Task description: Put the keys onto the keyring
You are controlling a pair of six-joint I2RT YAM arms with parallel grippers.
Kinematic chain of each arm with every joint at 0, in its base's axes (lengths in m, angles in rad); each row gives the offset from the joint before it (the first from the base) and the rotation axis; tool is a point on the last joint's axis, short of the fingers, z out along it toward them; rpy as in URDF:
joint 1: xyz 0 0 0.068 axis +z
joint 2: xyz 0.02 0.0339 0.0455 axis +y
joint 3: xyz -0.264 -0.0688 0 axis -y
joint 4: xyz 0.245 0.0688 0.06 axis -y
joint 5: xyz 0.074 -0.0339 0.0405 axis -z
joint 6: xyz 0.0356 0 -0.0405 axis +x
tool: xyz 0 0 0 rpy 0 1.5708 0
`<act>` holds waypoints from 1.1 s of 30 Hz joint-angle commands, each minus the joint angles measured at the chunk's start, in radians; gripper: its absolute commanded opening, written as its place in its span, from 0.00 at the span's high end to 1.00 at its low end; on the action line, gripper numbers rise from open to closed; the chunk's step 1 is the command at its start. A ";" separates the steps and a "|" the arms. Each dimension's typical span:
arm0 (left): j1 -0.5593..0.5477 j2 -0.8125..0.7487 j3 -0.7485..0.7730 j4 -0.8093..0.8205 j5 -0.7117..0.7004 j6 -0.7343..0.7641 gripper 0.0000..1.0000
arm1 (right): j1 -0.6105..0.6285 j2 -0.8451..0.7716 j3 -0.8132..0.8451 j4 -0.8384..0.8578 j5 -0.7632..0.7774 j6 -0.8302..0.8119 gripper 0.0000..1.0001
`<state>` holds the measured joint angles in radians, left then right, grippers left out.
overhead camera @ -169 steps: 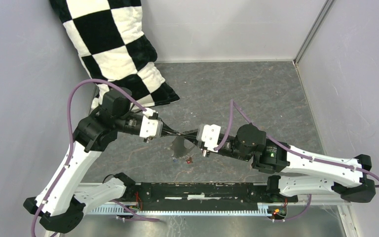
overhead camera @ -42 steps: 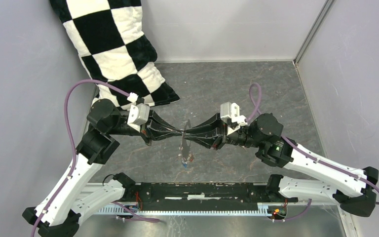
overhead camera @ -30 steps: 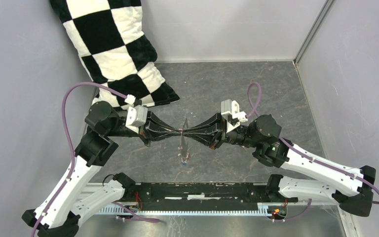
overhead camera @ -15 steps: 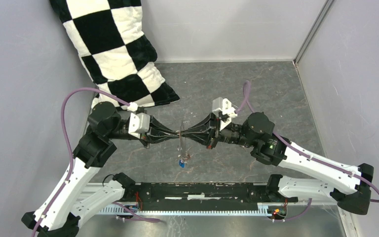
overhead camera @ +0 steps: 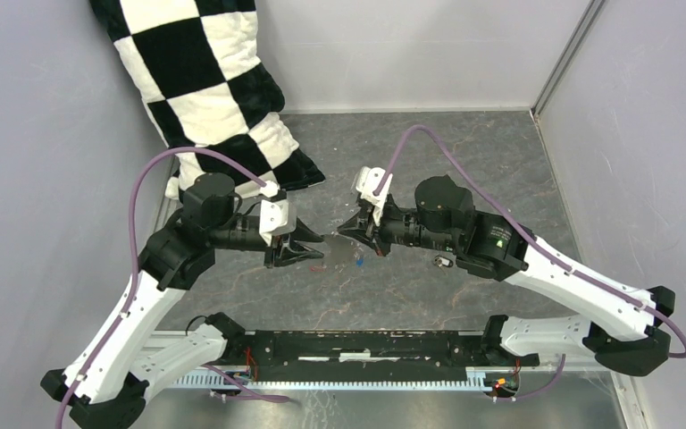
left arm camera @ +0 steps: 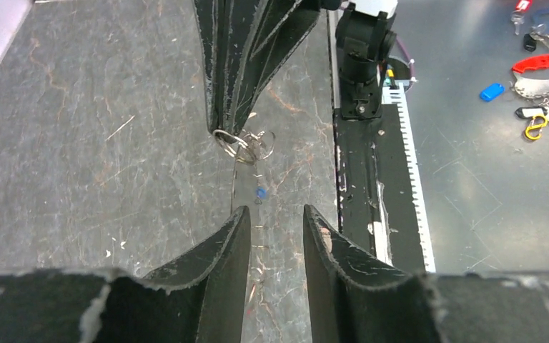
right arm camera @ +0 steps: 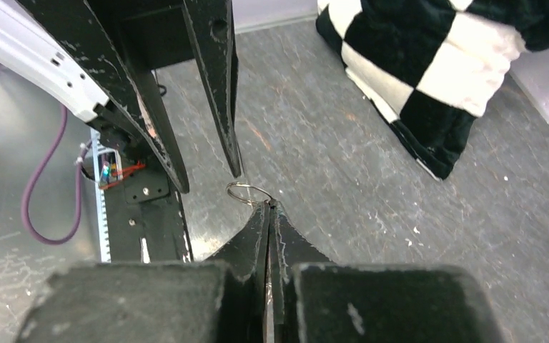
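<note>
Right gripper [right arm camera: 269, 207] pressed together, pinching the thin grey metal wire keyring [right arm camera: 247, 190] at its fingertips. A tiny blue-headed key [left arm camera: 260, 193] dangles just below that grip. Left gripper [left arm camera: 275, 211] spread, tips facing the ring from just beside it, not touching.

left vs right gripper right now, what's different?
Left gripper: jaws apart, nothing between them. Right gripper: jaws shut, pinching a metal ring at the tips. In the top view the left gripper points rightward and the right gripper points leftward. Shared: both have black tapered fingers, and their tips face each other with a gap between them.
</note>
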<state>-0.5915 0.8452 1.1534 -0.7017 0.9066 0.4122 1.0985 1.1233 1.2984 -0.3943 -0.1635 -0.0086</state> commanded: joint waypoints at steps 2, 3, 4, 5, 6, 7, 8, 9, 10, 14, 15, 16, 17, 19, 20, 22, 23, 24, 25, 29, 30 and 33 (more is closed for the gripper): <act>-0.005 0.006 0.045 0.015 -0.109 -0.013 0.60 | 0.001 0.013 0.070 -0.099 0.052 -0.057 0.99; -0.004 0.008 0.041 0.030 -0.119 -0.037 0.60 | 0.001 0.011 0.066 -0.093 0.051 -0.056 0.99; -0.005 0.012 0.039 0.043 -0.125 -0.060 0.60 | 0.001 0.009 0.063 -0.090 0.050 -0.054 0.99; -0.005 0.020 0.040 0.051 -0.117 -0.084 0.60 | 0.001 0.010 0.061 -0.089 0.054 -0.053 0.99; -0.004 0.027 0.045 0.056 -0.101 -0.112 0.60 | 0.001 0.012 0.059 -0.088 0.057 -0.051 0.99; -0.005 0.035 0.051 0.059 -0.083 -0.133 0.61 | 0.001 0.010 0.057 -0.085 0.057 -0.050 0.99; -0.004 0.043 0.055 0.062 -0.068 -0.153 0.61 | 0.001 0.009 0.054 -0.079 0.057 -0.047 0.99; -0.005 0.051 0.057 0.063 -0.056 -0.166 0.62 | 0.002 0.008 0.050 -0.071 0.057 -0.045 0.99; -0.005 0.057 0.056 0.063 -0.047 -0.177 0.62 | 0.003 0.006 0.048 -0.066 0.057 -0.044 0.99; -0.004 0.071 0.052 0.066 -0.033 -0.229 0.63 | 0.007 -0.002 0.035 -0.035 0.075 -0.035 0.99; -0.004 0.076 0.054 0.070 -0.036 -0.250 0.64 | 0.010 -0.004 0.030 -0.025 0.079 -0.032 0.99; -0.005 0.080 0.058 0.071 -0.035 -0.268 0.64 | 0.013 -0.003 0.026 -0.017 0.087 -0.030 0.99; -0.005 0.084 0.062 0.071 -0.031 -0.279 0.64 | 0.018 -0.004 0.025 -0.016 0.096 -0.028 0.99; -0.005 0.087 0.069 0.078 -0.028 -0.302 0.64 | 0.025 -0.002 0.025 -0.009 0.116 -0.028 0.99; -0.004 0.089 0.070 0.083 -0.030 -0.310 0.64 | 0.030 0.001 0.025 -0.008 0.124 -0.030 0.99; -0.004 0.088 0.071 0.095 -0.044 -0.326 0.64 | 0.040 0.004 0.028 -0.006 0.135 -0.033 0.99; -0.004 0.089 0.072 0.098 -0.050 -0.324 0.64 | 0.045 0.007 0.031 -0.006 0.140 -0.034 0.99; -0.004 0.090 0.071 0.098 -0.058 -0.313 0.65 | 0.048 0.009 0.032 -0.006 0.143 -0.034 0.99; -0.004 0.090 0.069 0.089 -0.073 -0.291 0.67 | 0.049 0.009 0.032 -0.005 0.144 -0.034 0.99; -0.003 0.081 0.039 -0.012 -0.184 -0.114 0.77 | 0.051 -0.001 -0.004 -0.008 0.157 -0.031 0.99; 0.000 0.079 0.025 -0.024 -0.207 -0.097 0.80 | 0.050 -0.011 -0.038 0.009 0.179 -0.026 0.99; 0.091 0.091 -0.029 -0.029 -0.201 -0.100 0.83 | 0.049 -0.037 -0.161 0.086 0.194 -0.008 0.99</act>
<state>-0.5854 0.9337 1.1759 -0.6872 0.7544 0.2298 1.1450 1.1202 1.2575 -0.3954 -0.0162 -0.0429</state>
